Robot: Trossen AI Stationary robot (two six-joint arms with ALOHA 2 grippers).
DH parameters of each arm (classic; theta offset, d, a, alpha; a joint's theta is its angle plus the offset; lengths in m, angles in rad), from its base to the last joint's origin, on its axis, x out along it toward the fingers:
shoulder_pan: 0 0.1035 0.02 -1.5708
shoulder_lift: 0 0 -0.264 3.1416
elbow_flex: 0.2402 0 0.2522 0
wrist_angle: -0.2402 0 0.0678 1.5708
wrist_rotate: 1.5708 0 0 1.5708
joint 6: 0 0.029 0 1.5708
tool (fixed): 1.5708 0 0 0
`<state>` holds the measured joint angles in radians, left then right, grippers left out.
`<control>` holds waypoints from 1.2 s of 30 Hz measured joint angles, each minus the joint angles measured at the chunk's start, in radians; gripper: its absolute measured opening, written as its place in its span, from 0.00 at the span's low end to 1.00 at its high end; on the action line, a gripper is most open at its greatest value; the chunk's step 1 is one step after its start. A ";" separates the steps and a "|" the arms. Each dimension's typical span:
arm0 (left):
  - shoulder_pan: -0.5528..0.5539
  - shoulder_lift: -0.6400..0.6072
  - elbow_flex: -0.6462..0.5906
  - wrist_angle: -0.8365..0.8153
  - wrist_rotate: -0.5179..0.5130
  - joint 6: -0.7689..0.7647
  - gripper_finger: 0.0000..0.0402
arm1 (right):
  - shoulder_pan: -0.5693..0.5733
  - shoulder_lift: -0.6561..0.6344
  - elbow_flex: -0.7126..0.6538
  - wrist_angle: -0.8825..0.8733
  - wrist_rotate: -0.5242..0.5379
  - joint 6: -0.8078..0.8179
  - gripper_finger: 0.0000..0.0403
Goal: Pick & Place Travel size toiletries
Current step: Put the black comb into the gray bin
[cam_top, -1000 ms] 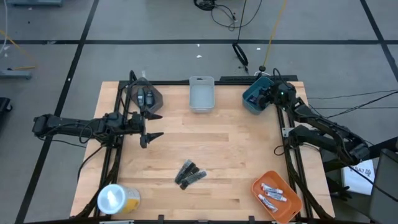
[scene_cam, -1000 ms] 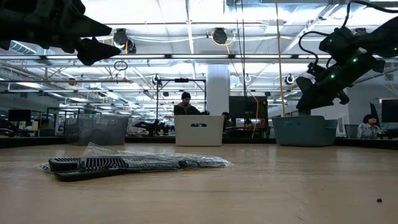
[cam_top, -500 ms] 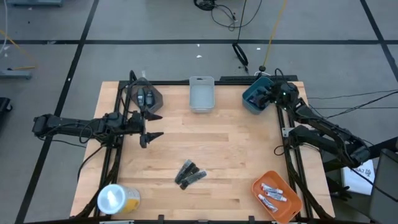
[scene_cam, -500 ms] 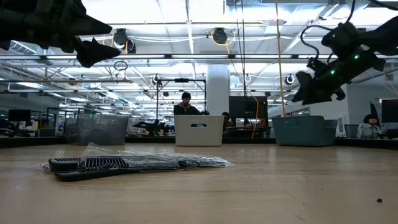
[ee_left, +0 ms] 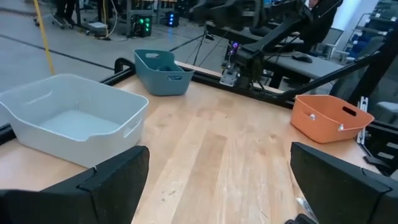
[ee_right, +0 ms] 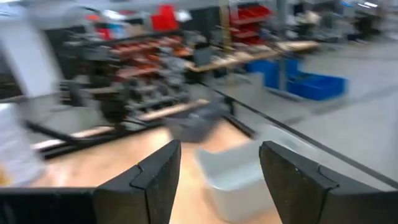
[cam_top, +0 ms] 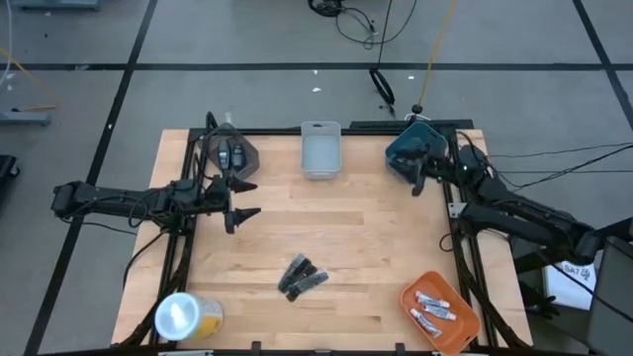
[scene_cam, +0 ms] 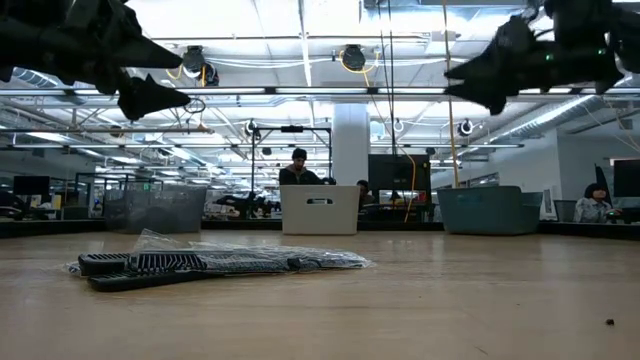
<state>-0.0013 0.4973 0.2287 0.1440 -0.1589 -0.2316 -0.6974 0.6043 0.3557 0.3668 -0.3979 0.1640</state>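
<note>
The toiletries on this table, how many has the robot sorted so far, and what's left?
Sorted, it seems: silvery tubes lie in the orange bin and dark pieces in the dark bin. The right gripper, open and empty, hangs by the teal bin. The left gripper waits open. Left: the black sticks mid-table.

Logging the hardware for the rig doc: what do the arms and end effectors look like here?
Both arms are dark, near-black jointed links with black cables along them. The left end effector has two pointed black fingers, broad, flat and matte in its wrist view. The right end effector has the same black angular fingers. No markings are legible.
</note>
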 joint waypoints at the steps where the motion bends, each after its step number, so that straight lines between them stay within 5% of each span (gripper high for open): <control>1: 0.000 0.000 0.000 0.000 0.000 -0.008 0.95 | 0.038 -0.004 0.000 0.011 0.000 0.000 0.52; 20: -0.005 0.082 0.000 -0.040 0.020 -0.125 0.93 | 0.727 0.008 0.000 0.071 0.003 -0.170 0.52; 28: -0.057 0.302 0.055 0.022 0.041 -0.154 0.88 | 0.791 -0.045 -0.088 0.069 0.142 -0.169 0.52; 36: -0.149 0.479 0.200 0.052 0.053 -0.068 0.87 | 0.791 -0.259 -0.160 0.044 0.205 -0.155 0.52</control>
<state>-0.1505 0.9765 0.4289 0.1965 -0.1055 -0.2995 0.0937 0.3448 0.1959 0.4112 -0.1929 0.0087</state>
